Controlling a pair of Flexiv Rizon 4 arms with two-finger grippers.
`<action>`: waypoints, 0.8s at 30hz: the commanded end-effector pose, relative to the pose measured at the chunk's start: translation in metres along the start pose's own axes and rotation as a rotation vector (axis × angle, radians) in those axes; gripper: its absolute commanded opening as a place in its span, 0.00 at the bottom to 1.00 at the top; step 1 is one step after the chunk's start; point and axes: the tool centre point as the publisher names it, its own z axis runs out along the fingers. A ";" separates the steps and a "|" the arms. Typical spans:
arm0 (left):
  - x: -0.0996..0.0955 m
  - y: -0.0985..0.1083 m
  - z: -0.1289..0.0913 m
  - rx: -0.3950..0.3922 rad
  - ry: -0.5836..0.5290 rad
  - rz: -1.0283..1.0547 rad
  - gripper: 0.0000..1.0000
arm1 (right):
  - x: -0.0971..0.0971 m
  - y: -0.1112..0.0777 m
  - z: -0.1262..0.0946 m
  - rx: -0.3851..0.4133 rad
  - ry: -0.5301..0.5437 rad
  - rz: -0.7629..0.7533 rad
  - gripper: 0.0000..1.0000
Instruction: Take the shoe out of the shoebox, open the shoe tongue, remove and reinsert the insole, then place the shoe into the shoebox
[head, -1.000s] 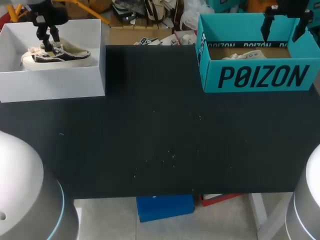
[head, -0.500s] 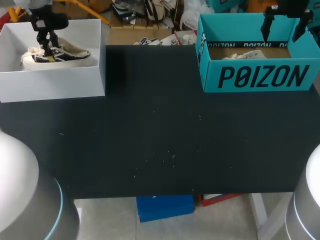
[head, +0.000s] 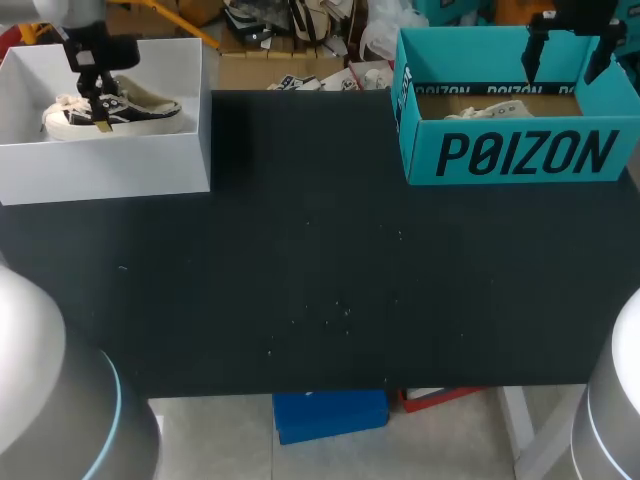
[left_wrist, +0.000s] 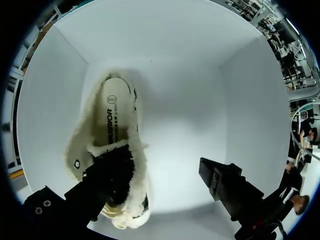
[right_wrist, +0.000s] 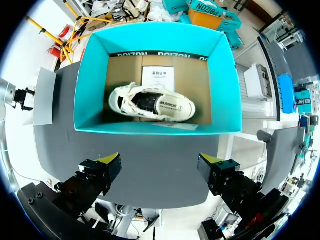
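Head view: at the upper left of the frame the left claw (head: 98, 108) hangs inside the white cardboard box (head: 110, 170), over the cream-and-black low sneaker (head: 130, 112), which lies lengthwise across the frame. At the upper right the right claw (head: 565, 58) hovers, released, above the teal cardboard box (head: 520, 150).

Left wrist view: the left claw is spread and grasps nothing. One finger is over the sneaker's mouth, the other over bare floor beside it. The shoe runs ahead, across the closing line. The walls leave room.

Right wrist view: the white sneaker (right_wrist: 152, 102) lies ahead, inside the teal box.
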 end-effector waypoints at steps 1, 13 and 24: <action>-0.009 0.001 0.006 -0.003 0.023 0.002 0.87 | 0.000 0.000 0.000 0.001 -0.001 0.000 1.00; -0.014 0.008 0.024 -0.011 0.055 -0.013 0.46 | 0.000 0.000 0.000 0.001 -0.001 0.000 1.00; -0.021 0.011 0.029 -0.003 0.050 -0.013 0.00 | 0.000 0.000 0.000 0.001 -0.001 0.000 1.00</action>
